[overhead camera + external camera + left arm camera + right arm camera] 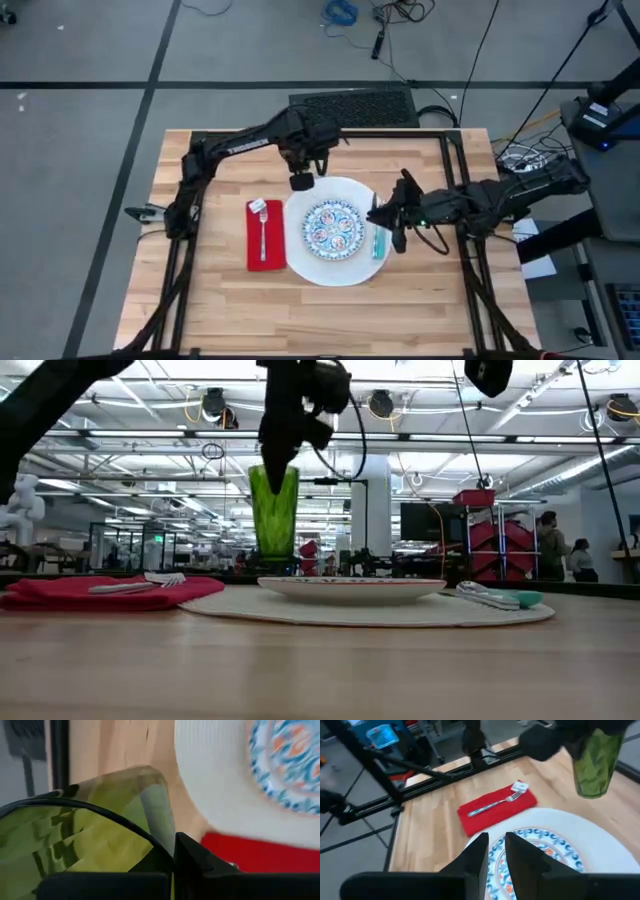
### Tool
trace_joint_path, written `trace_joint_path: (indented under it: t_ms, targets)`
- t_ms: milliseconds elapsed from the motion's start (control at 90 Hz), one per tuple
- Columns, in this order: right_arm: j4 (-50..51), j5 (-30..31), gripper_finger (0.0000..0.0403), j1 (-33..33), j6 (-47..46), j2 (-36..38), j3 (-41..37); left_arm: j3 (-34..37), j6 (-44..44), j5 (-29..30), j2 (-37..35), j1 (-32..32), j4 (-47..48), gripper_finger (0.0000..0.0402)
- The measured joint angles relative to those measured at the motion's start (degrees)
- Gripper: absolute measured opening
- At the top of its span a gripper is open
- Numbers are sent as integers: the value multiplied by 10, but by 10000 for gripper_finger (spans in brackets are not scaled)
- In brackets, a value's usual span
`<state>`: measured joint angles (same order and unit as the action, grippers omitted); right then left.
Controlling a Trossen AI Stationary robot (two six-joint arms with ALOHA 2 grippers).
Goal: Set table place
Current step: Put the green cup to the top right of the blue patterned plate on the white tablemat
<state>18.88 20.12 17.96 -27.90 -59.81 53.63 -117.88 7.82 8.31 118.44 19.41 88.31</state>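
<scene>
Seen from above: large white plate (335, 232) at the centre of the bench (220, 320), small blue-patterned plate (331, 227) on it, red napkin (265, 235) touching its left edge with the fork (263, 228) lying along the napkin, tines toward the top of the frame, teal-handled spoon (379, 244) on the plate's right rim. Left gripper (300, 180) just above the plate's upper-left rim, closed around the green tumbler (300, 182); right gripper (383, 213) at the plate's right edge, beside the spoon. From bench height: tumbler (273, 512) upright, hanging clear of the bench behind the plates, pinched from above at its rim — napkin and fork at lower left, spoon at lower right. At the left wrist: green glass wall (90, 840) pressed against a dark finger, bare wood showing beyond it next to the white plate. At the right wrist: fingers (472, 857) pressed close together with only a narrow slit, holding nothing, over the patterned plate. Likely next: straight down onto bare wood, long axis vertical, left arm nearer that spot.
</scene>
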Motion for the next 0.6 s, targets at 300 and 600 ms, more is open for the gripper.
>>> trace_joint_path:
  t_ms: [300, 600]
  targets:
    - [-2, 43, 52, 16, -6, -1, 0, 47, 23, -3, 0, 2, -73, 0]
    - [-2, 55, 52, 4, -5, -1, 0, 47, 51, -21, 0, 12, -83, 0]
